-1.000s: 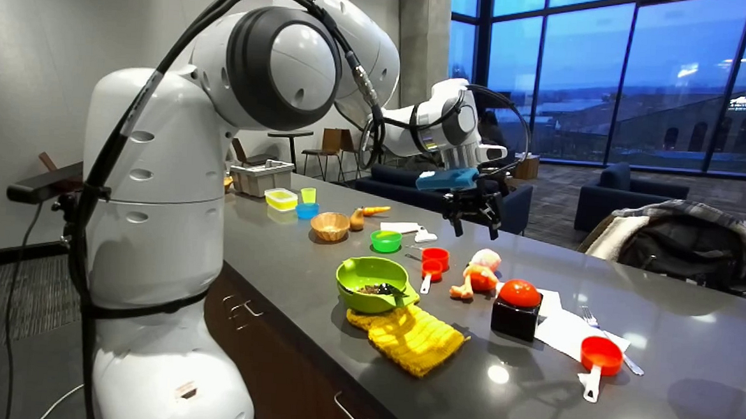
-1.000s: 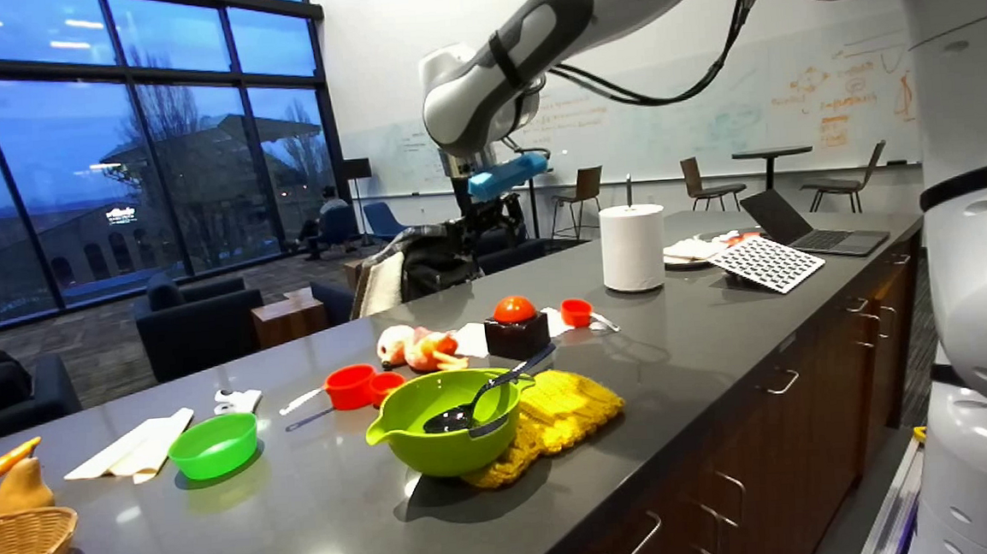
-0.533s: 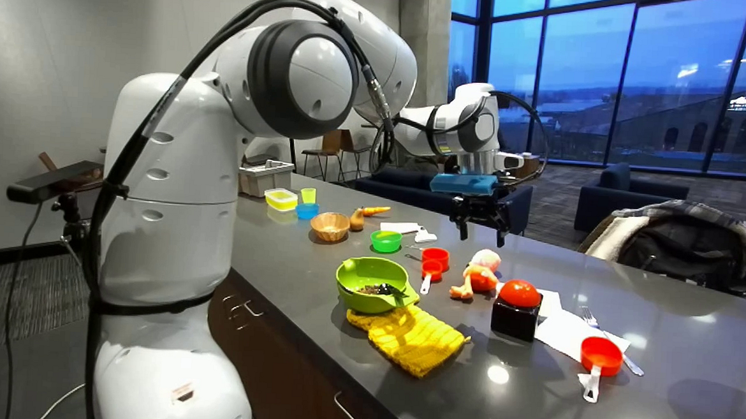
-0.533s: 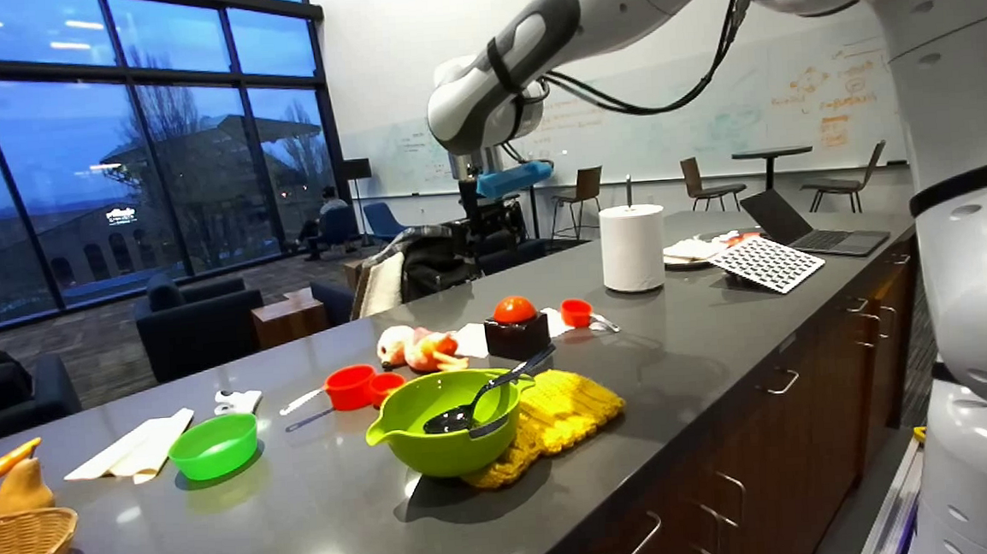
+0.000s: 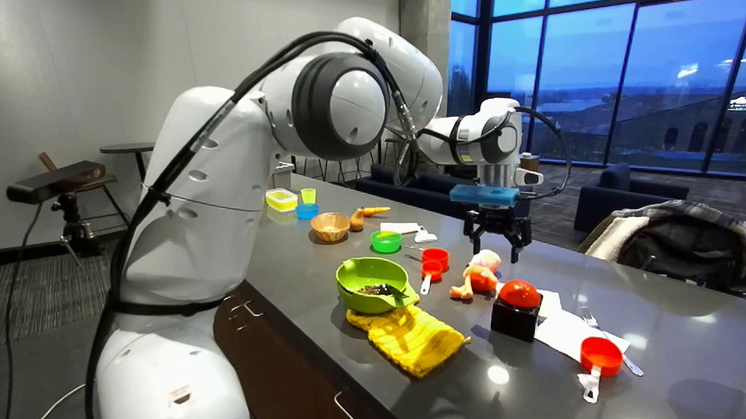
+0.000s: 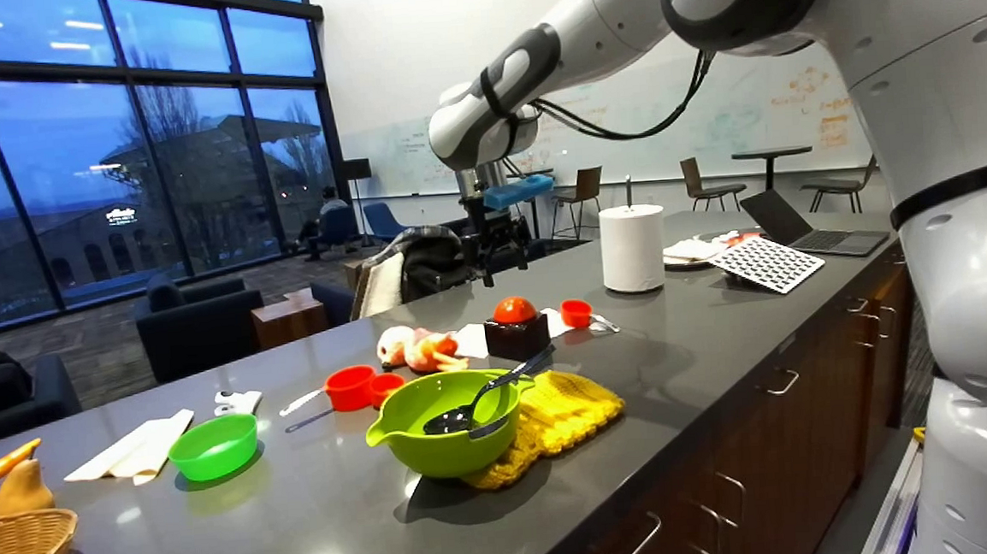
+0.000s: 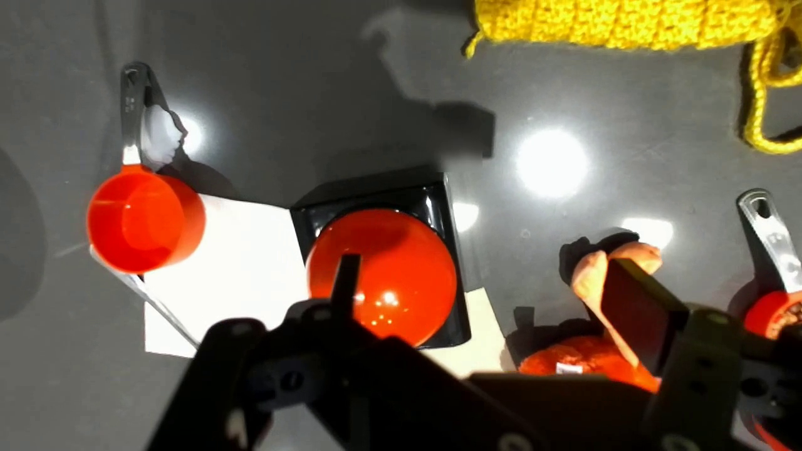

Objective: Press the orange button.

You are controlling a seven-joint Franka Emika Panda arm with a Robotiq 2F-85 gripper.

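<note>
The orange button (image 5: pixel 520 295) is a round orange-red dome on a black square base (image 5: pixel 515 321), upright on the grey counter. It shows in both exterior views (image 6: pixel 514 310). My gripper (image 5: pixel 496 253) points down with its fingers spread and nothing between them. It hangs in the air above the counter, higher than the button and apart from it. In the wrist view my gripper (image 7: pixel 489 266) is wide open. Its left finger (image 7: pixel 346 285) overlaps the dome (image 7: pixel 395 263) in the picture, hiding part of its lower left. The right finger (image 7: pixel 642 313) is over a plush toy.
The pink-orange plush toy (image 5: pixel 481 279) lies beside the button. A white napkin (image 7: pixel 241 263), a fork (image 5: pixel 589 316) and a red measuring cup (image 7: pixel 141 219) lie on its other side. A green bowl (image 6: pixel 448 451) stands by a yellow cloth (image 5: pixel 418 341). A paper roll (image 6: pixel 632 247) stands farther off.
My gripper has moved down and, in an exterior view, to the right, closer to the button. Its fingers stay spread. The button and the things on the counter have not moved.
</note>
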